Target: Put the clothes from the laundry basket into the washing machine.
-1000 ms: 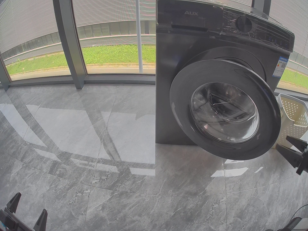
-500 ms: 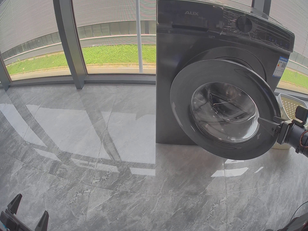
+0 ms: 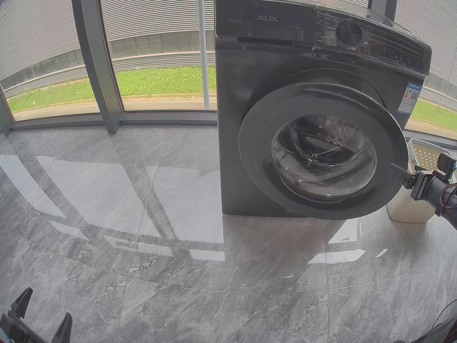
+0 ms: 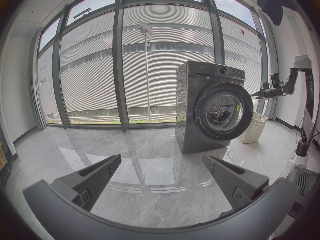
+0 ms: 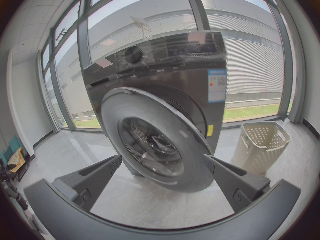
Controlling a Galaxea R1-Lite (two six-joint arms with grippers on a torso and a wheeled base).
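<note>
**Right gripper** (image 5: pixel 161 159): fingers spread wide, holding nothing. The free edge of the door (image 5: pixel 150 140) stands between them. Contact with the rim cannot be told.

**Change:** within the last second this gripper has moved mostly level and slightly down, at the door's edge. The whole head view has also shifted sideways, which is camera motion. The door itself seems to have swung a little toward shut.

**Bearing on task (judged):** the door is being handled. It hangs partly open across the front of the washing machine (image 3: pixel 247 120), and is likely being pushed shut. Whether anything has been loaded cannot be told.

**Laundry basket:** cream, perforated, upright on the floor (image 3: pixel 143 263) just beside the machine's right side. It sits near the right gripper, lower and just beyond it. The visible inner walls are bare and no garment can be made out.

**Left gripper** (image 4: pixel 160 157): fingers apart, empty, high above the floor, well apart from the machine and basket.
</note>
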